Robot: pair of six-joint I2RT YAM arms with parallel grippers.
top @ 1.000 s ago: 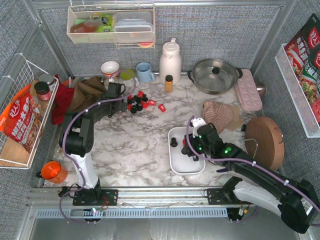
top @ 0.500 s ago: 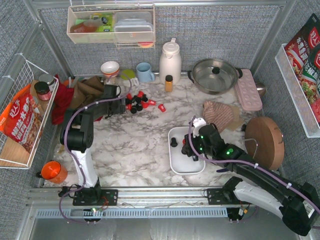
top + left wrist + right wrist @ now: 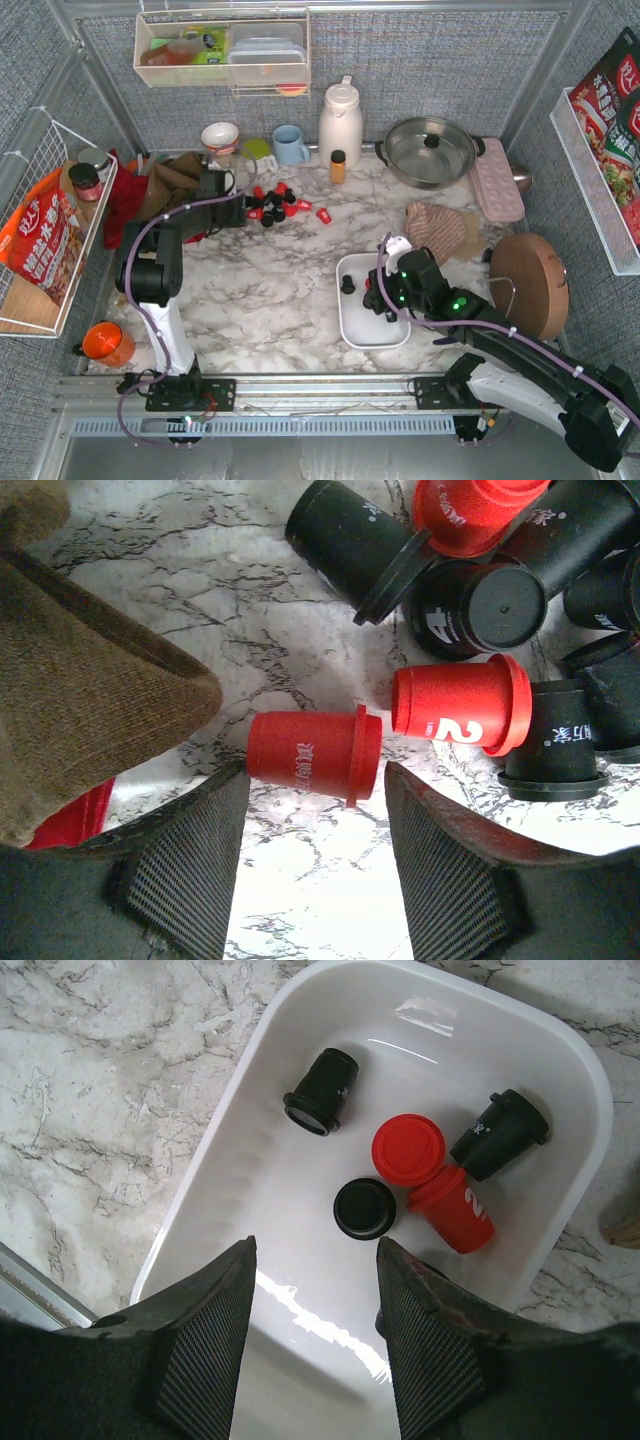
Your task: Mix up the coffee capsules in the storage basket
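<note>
Six stubby plastic coffee capsules (image 3: pixel 407 1148), red and black, in shallow white storage basket (image 3: pixel 560 1070); remainder heaped on marble table (image 3: pixel 280 290). Left gripper (image 3: pixel 315 815) spread astride red capsule (image 3: pixel 310 752) lying sideways, no pinch. Right gripper (image 3: pixel 315 1290) spread, empty, over basket. Likely light, rigid, slick, roll-prone; grip across body below flange

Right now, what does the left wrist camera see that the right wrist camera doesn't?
Only the left wrist: loose coffee capsules heaped on the marble tabletop, one red capsule lying at the tips of the open left gripper, and a brown cloth. Only the right wrist: the white storage basket, holding four black and two red capsules, below the open right gripper. Both: red and black capsules, marble tabletop, and a pair of dark fingers.
</note>
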